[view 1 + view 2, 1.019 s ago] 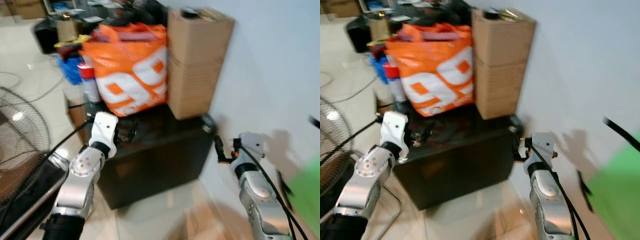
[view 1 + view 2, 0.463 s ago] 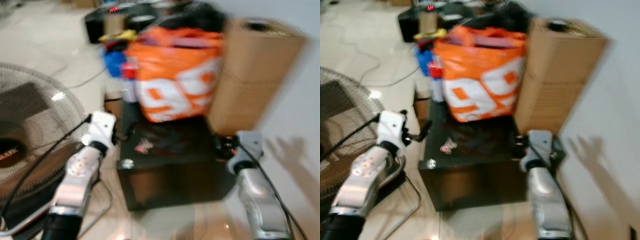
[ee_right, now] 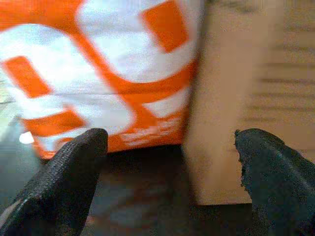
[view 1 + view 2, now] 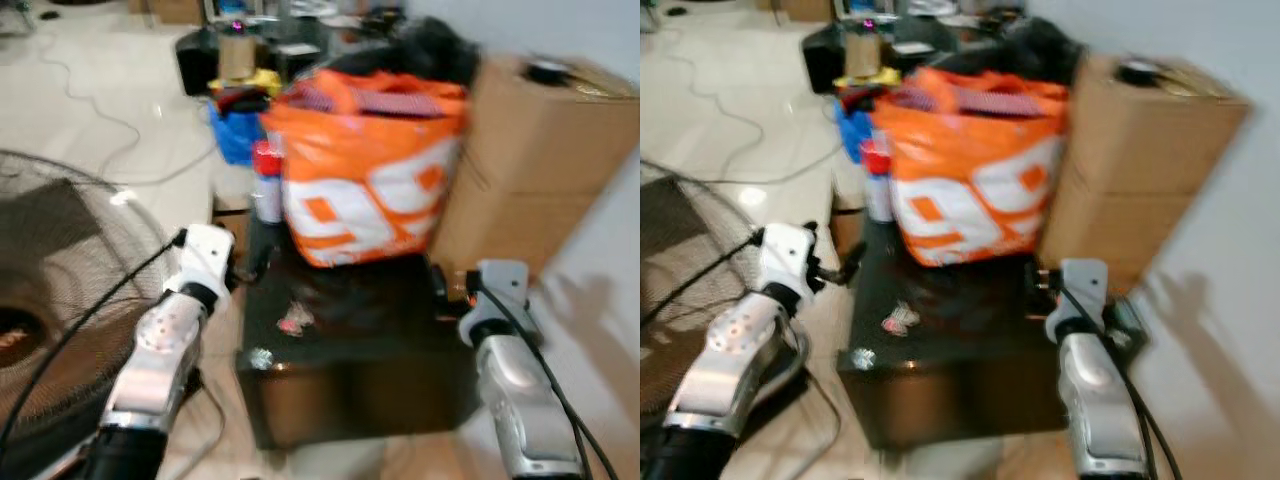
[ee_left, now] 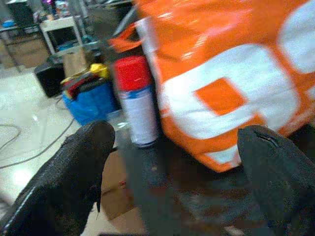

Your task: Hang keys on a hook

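Cluttered tile floor surrounds a black cabinet [image 4: 350,370] bearing an orange bag [image 4: 365,165] and cardboard boxes [image 4: 530,160]. Both claws, left gripper [image 5: 170,162] and right gripper [image 3: 170,167], hover spread and empty, seemingly poised to grab the keys [image 4: 900,319] (blurred) near its front edge.

keys [image 4: 899,319]: small pinkish-red and pale bunch, blurred, lying flat on a black cabinet top [image 4: 970,335], near its front-left part. Nothing holds them. They sit just right of and slightly ahead of the left gripper [image 4: 845,270], which hangs off the cabinet's left edge with fingers spread, and well left of the right gripper [image 4: 1037,287]. A small shiny bit [image 4: 861,358] lies nearer the front corner; can't tell what it is.
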`<state>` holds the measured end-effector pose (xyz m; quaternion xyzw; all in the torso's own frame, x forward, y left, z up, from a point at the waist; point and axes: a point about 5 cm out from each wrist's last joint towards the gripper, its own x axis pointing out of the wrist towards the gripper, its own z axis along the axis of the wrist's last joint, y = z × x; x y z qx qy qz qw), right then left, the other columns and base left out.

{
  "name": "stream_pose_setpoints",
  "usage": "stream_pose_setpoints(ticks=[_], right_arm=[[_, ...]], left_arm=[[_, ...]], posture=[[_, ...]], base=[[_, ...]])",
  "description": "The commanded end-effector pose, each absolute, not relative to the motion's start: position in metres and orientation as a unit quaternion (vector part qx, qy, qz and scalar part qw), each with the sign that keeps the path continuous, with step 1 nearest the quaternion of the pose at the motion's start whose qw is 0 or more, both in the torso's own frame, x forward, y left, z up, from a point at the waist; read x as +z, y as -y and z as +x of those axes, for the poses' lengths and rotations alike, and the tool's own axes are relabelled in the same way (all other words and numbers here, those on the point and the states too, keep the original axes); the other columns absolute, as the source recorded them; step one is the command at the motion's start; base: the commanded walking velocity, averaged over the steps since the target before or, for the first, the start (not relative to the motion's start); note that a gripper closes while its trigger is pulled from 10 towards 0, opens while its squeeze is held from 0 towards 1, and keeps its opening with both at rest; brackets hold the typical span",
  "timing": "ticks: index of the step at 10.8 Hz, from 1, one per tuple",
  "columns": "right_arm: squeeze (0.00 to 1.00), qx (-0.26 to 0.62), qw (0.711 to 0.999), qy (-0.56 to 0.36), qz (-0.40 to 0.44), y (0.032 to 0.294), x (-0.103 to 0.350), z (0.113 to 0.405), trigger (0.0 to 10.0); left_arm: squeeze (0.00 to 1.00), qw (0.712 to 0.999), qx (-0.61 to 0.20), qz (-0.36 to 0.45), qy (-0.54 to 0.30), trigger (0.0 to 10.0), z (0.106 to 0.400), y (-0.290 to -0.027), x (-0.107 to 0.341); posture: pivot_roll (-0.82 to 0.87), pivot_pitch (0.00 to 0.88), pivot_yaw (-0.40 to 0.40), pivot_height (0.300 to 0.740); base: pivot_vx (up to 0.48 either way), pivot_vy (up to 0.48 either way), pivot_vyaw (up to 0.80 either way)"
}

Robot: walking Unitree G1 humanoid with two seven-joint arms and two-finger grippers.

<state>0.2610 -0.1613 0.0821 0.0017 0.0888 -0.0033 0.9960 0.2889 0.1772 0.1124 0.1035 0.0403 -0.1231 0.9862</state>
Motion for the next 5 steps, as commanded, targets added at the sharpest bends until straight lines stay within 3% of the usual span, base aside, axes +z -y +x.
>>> stream_pose_setpoints(ticks=[1, 5], right_arm=[[1.00, -0.002, 0.996, -0.084, -0.003, 0.1641, 0.0852, 0.2616, 10.0], [1.00, 0.001, 0.997, -0.082, -0.005, 0.1653, 0.0859, 0.2636, 10.0]], left_arm=[[0.00, 0.986, -0.125, 0.108, -0.029, 10.0, 0.2916, -0.1734, 0.1179], [0.00, 0.986, -0.124, 0.108, -0.029, 10.0, 0.2919, -0.1725, 0.1176]], posture=[[-0.04, 0.000, -0.015, 0.740], [-0.04, 0.000, -0.019, 0.740]], base=[[0.349, 0.000, 0.00], [0.348, 0.000, 0.12]])
